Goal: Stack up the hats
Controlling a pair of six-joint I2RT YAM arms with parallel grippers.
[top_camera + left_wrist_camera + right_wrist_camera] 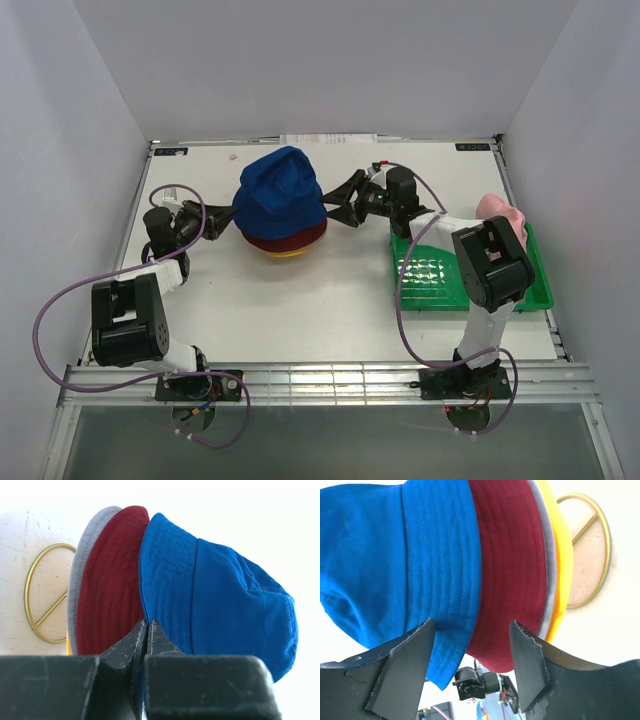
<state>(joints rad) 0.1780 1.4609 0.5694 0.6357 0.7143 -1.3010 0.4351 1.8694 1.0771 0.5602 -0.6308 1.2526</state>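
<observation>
Four hats sit stacked at the table's back middle, the blue hat (278, 190) on top, the dark red hat (296, 238) under it and the yellow hat (285, 254) at the bottom. The grey hat (82, 555) shows as a thin brim between red and yellow. The pink hat (500, 213) lies at the far right by the green tray. My left gripper (232, 215) is at the stack's left side, shut on the blue hat's brim (165, 580). My right gripper (338, 207) is open at the stack's right side, its jaws either side of the blue (440, 570) and red (510, 570) brims.
The gold wire stand (30, 605) lies on the table under the stack and also shows in the right wrist view (602, 545). The green tray (540, 285) sits at the right, under my right arm. White walls close in the table on three sides.
</observation>
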